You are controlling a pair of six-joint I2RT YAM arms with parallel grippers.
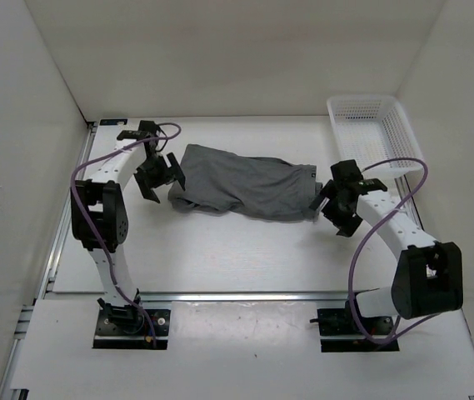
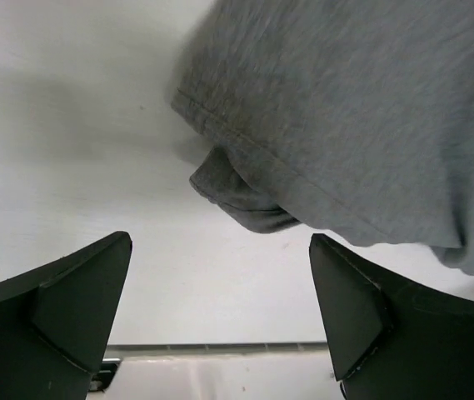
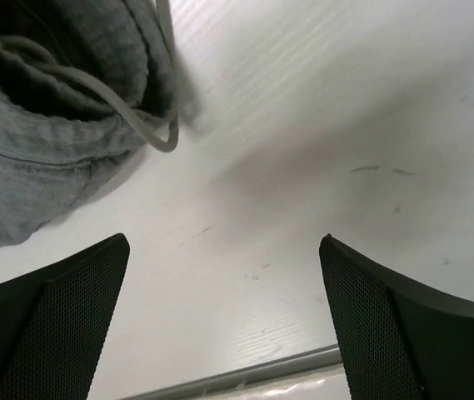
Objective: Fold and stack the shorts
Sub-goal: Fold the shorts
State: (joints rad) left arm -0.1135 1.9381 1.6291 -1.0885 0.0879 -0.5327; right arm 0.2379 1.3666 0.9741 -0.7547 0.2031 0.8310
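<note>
Left end effector (image 1: 157,173) (image 2: 220,242): jaws spread, empty, just beside the hem end of the shorts (image 1: 241,183) (image 2: 345,108).

Right end effector (image 1: 336,200) (image 3: 224,242): jaws apart, empty, near the waistband end, drawstring (image 3: 137,117) loose at upper left of its view.

Shorts lie bunched lengthwise at frame centre on the tabletop (image 1: 220,258), hem corner tucked under.

Judgement: possibly one lengthwise fold made, rumpled; crosswise fold and stacking remain.

Basket (image 1: 370,133) at upper right, apart.

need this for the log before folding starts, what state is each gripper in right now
Left gripper: open, empty, beside the leg hem of the plain grey soft fabric shorts.
Right gripper: open, empty, near the shorts' drawstring.
</note>
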